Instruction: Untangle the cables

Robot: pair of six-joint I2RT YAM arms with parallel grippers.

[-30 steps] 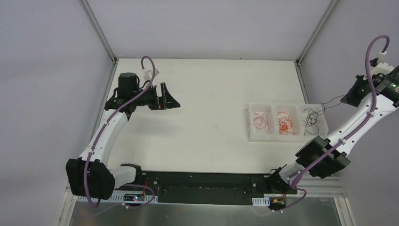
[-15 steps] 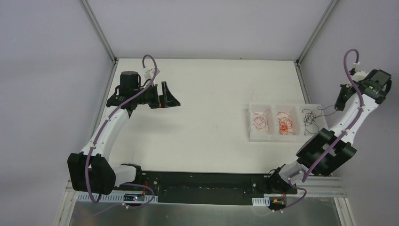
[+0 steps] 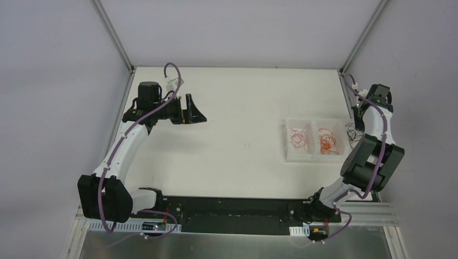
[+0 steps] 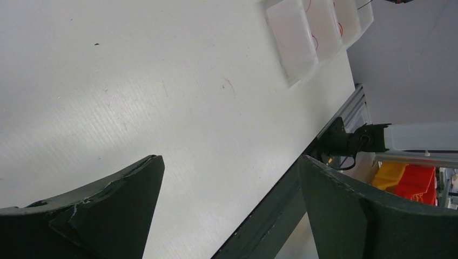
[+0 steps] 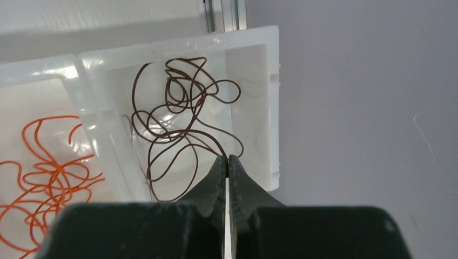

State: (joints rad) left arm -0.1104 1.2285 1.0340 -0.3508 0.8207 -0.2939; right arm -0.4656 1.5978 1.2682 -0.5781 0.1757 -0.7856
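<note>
My right gripper (image 5: 227, 157) is shut on a thin dark cable (image 5: 178, 116) whose loops hang down into the rightmost white bin (image 5: 259, 65). In the top view the right gripper (image 3: 361, 114) is over that bin at the table's right edge, and the arm hides most of it. Red-orange cables lie in the middle bin (image 3: 327, 141) and the left bin (image 3: 298, 138); the orange ones also show in the right wrist view (image 5: 43, 172). My left gripper (image 3: 197, 112) is open and empty, held above the bare table at the far left, its jaws wide apart in the left wrist view (image 4: 229, 167).
Three white bins (image 3: 286, 141) stand side by side at the right of the white table, also seen far off in the left wrist view (image 4: 294, 38). A grey wall (image 5: 367, 108) rises just right of the bins. A black rail (image 3: 232, 213) runs along the near edge.
My right arm has swung in and down from high at the right to over the rightmost bin, carrying the dark cable's end. The left arm has not moved.
</note>
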